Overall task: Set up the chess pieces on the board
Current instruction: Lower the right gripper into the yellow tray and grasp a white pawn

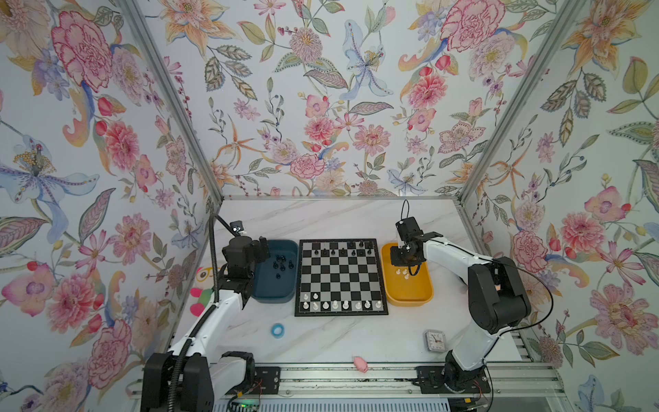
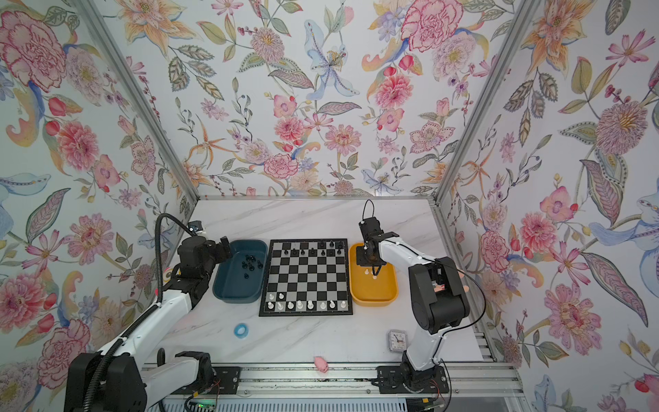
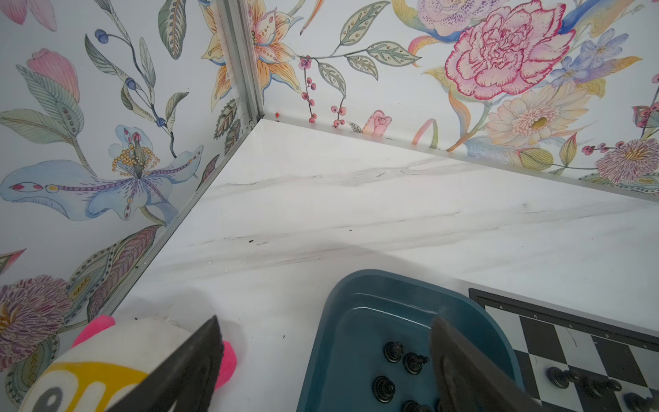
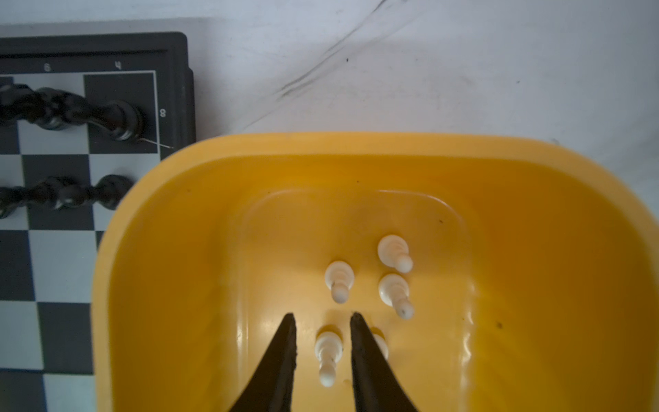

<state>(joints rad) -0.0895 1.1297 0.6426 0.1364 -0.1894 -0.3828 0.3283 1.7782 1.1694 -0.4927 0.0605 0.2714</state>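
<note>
The board (image 1: 340, 313) lies mid-table in both top views. Black chess pieces (image 1: 351, 246) stand on its two far rows and white ones (image 1: 335, 305) on its near rows. Several black pieces (image 3: 392, 351) lie in a teal bin (image 1: 272, 289) left of the board. Several white pawns (image 4: 394, 251) stand in a yellow bin (image 1: 408, 296) on its right. My right gripper (image 4: 322, 315) is down in the yellow bin, jaws open narrowly either side of one white pawn (image 4: 328, 351), with a gap on each side. My left gripper (image 3: 326, 319) hangs wide open and empty over the teal bin's outer edge.
A plush toy (image 3: 107, 356) lies against the left wall beside the teal bin. A blue tape ring (image 1: 277, 330) and a small clock (image 1: 435, 340) sit on the marble in front of the board. A pink object (image 1: 361, 364) rests at the front edge.
</note>
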